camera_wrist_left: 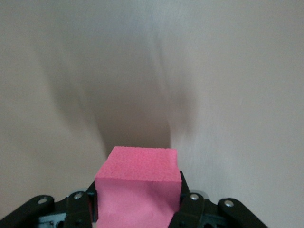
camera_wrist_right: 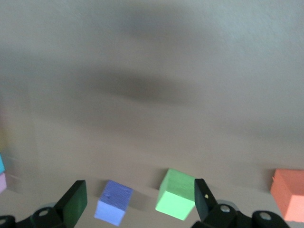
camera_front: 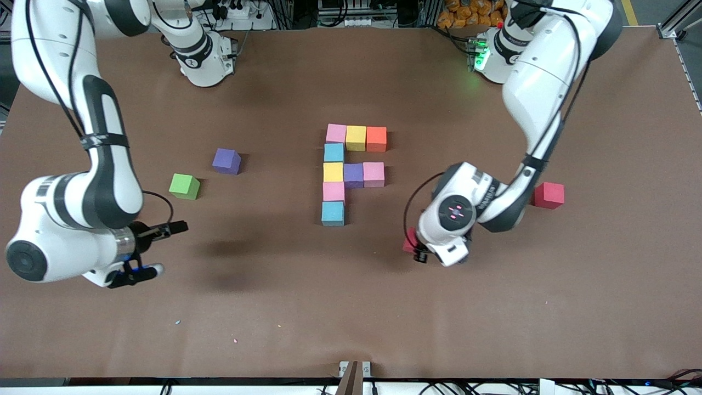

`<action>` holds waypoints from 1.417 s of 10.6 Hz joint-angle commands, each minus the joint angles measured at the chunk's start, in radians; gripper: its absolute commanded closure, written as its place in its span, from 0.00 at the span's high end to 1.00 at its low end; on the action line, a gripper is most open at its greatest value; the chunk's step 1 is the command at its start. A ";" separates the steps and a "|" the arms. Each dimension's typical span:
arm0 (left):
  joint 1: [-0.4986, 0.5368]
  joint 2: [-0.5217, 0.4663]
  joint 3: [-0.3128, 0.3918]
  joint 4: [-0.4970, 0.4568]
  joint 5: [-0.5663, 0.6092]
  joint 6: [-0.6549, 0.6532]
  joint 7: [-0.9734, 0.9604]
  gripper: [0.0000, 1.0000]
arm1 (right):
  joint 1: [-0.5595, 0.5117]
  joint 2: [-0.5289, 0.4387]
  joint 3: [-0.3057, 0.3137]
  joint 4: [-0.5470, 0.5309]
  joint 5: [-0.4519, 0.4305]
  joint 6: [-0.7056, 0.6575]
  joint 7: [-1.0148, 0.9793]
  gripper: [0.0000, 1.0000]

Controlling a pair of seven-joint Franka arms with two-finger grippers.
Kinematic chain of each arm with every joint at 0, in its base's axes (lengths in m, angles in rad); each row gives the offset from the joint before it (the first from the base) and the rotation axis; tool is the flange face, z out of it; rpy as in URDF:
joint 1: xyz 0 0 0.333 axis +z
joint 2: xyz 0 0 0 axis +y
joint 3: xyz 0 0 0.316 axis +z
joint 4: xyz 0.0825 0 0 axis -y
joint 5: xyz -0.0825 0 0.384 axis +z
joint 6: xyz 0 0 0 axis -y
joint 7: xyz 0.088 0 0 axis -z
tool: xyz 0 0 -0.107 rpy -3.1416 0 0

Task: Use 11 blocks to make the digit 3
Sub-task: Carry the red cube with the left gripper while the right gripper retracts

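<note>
The brown table (camera_front: 351, 307) carries a nine-cube figure (camera_front: 351, 170) at its centre. At the figure's nine o'clock lie a purple cube (camera_front: 226, 161) and a green cube (camera_front: 184, 186); at three o'clock sits a red cube (camera_front: 549, 195).

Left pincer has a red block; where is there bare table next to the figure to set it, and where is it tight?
Bare table borders the blue block at the figure's near end, toward the left arm's end, where the left pincer holds the red block. The notch between the orange block and pink block is tight. The right pincer waits, open.
</note>
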 commanded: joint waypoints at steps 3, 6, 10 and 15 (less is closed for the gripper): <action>-0.075 -0.009 0.011 0.033 -0.053 -0.005 -0.209 0.00 | 0.017 -0.351 0.019 -0.577 -0.030 0.296 -0.004 1.00; -0.101 -0.007 0.014 0.041 -0.133 -0.005 -0.269 0.00 | 0.006 -0.402 0.017 -0.535 -0.032 0.256 -0.001 1.00; -0.171 0.002 0.025 0.058 -0.133 0.012 -0.367 0.00 | 0.011 -0.420 -0.041 -0.383 -0.057 0.126 0.004 1.00; -0.225 0.033 0.055 0.061 -0.130 0.032 -0.363 0.00 | 0.052 -0.556 -0.126 -0.308 -0.073 -0.010 0.004 1.00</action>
